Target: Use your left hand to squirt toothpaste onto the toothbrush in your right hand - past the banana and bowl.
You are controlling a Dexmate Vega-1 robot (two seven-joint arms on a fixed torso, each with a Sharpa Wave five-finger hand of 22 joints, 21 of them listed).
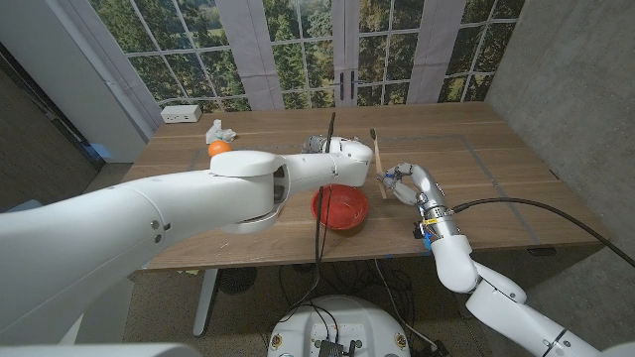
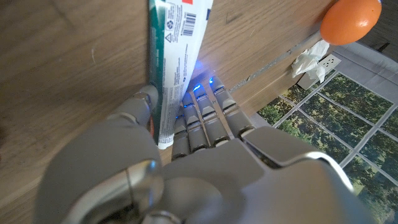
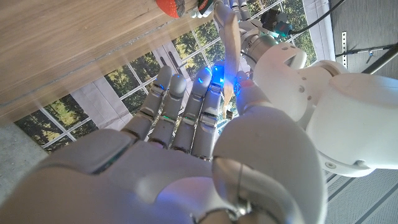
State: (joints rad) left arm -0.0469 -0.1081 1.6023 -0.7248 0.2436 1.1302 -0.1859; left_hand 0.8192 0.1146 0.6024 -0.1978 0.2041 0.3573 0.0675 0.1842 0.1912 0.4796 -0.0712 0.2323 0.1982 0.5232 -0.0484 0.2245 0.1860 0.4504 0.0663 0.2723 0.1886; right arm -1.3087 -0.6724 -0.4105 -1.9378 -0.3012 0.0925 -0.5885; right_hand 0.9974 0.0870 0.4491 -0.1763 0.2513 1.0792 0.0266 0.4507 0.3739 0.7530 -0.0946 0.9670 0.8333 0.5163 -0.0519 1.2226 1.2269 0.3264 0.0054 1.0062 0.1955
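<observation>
L arm reaches from the near-left across the table centre, forearm stretched toward the far middle. L hand [image 2: 186, 134] sits at the arm's end, fingers [image 2: 202, 121] curled round a toothpaste tube [image 2: 177, 56], gripping it near the crimped end. R arm comes in from the near-right, wrist bent inward. R hand [image 1: 402, 182] grips a toothbrush [image 1: 377, 159], handle upright; its fingers [image 3: 186, 106] are held close together.

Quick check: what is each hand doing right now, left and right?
Left hand: grips the toothpaste tube.
Right hand: holds the toothbrush upright.
</observation>
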